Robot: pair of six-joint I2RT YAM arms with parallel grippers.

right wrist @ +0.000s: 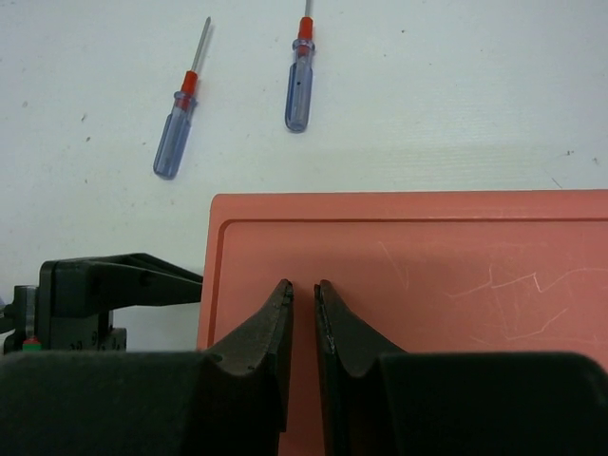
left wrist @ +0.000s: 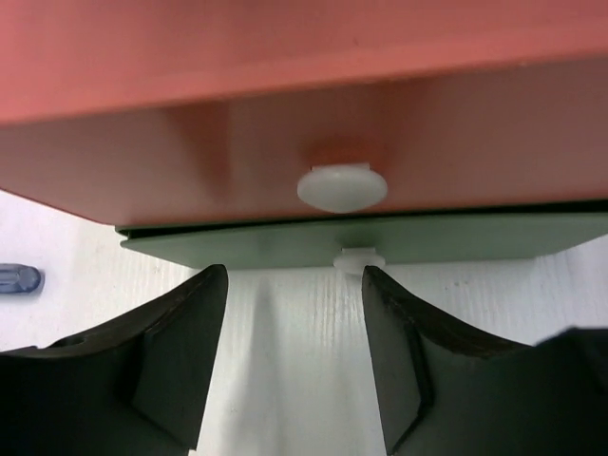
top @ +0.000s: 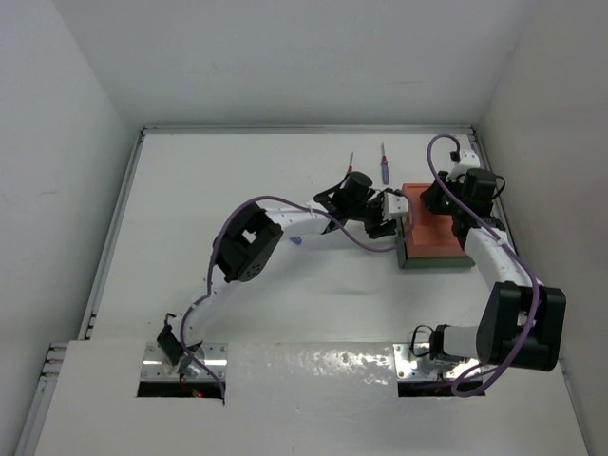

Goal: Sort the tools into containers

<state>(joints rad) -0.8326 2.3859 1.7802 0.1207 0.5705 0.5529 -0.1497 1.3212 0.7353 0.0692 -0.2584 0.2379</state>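
The orange-red container (top: 439,233) lies stacked on the dark green container (top: 432,264) at the right of the table. From the left wrist I see the orange wall (left wrist: 190,142) over the green edge (left wrist: 285,242). My left gripper (left wrist: 294,275) stands open just short of that side, with only bare table between its fingers. My right gripper (right wrist: 303,288) hovers over the orange surface (right wrist: 456,275), its jaws almost together and holding nothing. Two blue-and-red screwdrivers (right wrist: 177,142) (right wrist: 298,90) lie on the table beyond the stack. A blue handle (left wrist: 19,278) shows left of my left gripper.
White round knobs (left wrist: 342,187) (left wrist: 361,258) stick out of the side walls of both containers. The table's right wall runs close to the right of the stack. My left arm (top: 285,228) stretches across the middle of the table towards the containers.
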